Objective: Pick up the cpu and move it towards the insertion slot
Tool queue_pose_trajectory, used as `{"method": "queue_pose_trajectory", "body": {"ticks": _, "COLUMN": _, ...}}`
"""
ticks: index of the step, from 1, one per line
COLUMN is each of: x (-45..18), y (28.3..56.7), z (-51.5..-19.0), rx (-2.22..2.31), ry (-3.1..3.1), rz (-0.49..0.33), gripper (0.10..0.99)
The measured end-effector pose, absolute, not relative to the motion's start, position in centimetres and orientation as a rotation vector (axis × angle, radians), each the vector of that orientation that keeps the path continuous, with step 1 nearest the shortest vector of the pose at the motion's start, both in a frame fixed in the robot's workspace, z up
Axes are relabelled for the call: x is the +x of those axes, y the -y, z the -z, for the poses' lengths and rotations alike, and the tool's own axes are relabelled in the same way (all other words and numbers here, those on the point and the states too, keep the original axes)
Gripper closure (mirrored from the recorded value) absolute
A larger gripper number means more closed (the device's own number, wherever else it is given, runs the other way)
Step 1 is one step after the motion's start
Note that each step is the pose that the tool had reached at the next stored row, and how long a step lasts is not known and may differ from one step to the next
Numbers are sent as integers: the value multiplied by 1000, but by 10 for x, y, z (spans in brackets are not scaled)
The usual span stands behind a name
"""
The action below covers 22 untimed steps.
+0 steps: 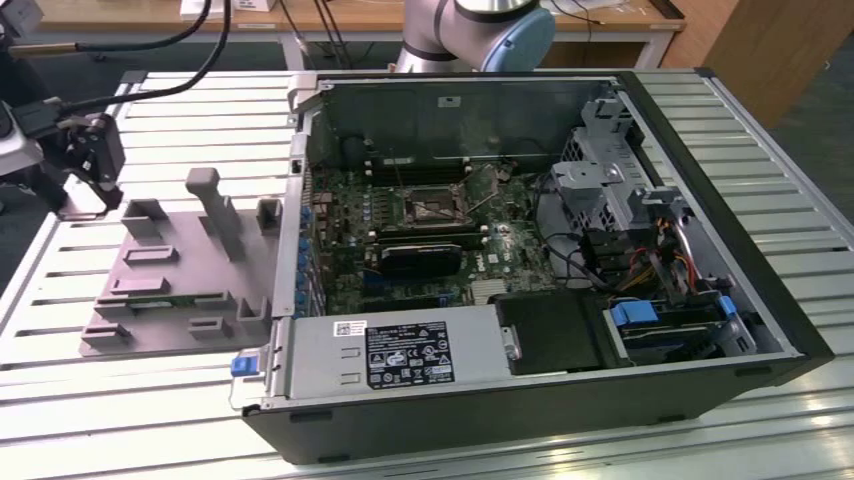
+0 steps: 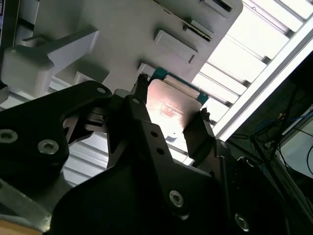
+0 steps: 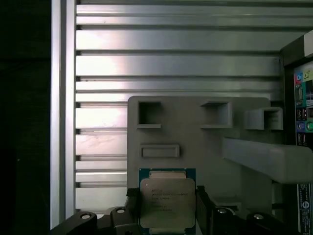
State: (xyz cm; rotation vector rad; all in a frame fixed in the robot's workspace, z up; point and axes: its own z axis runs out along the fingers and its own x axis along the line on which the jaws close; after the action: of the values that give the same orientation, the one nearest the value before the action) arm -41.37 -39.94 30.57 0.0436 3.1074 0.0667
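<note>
We've got a chip (image 3: 167, 198) with a shiny silver top and teal-green rim (pinkish glare in the second wrist view), black gripper (image 2: 171, 105), plain grey tray (image 3: 195, 132), silver ribbed table (image 3: 171, 63), green board (image 1: 514, 250) in a black case (image 1: 534, 420).

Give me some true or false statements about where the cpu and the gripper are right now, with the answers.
1. The gripper has a finger on each side of the cpu. True.
2. The cpu sits in the insertion slot. False: it is at the grey fixture, outside the computer case.
3. The computer case lies open. True.
4. The insertion slot is on the grey fixture. False: it is inside the case.
</note>
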Motion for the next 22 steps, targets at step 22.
{"method": "queue_pose_trajectory", "body": {"ticks": 22, "x": -414, "y": 399, "z": -377, "rx": 43, "ry": -3091, "rz": -67, "gripper": 545}}
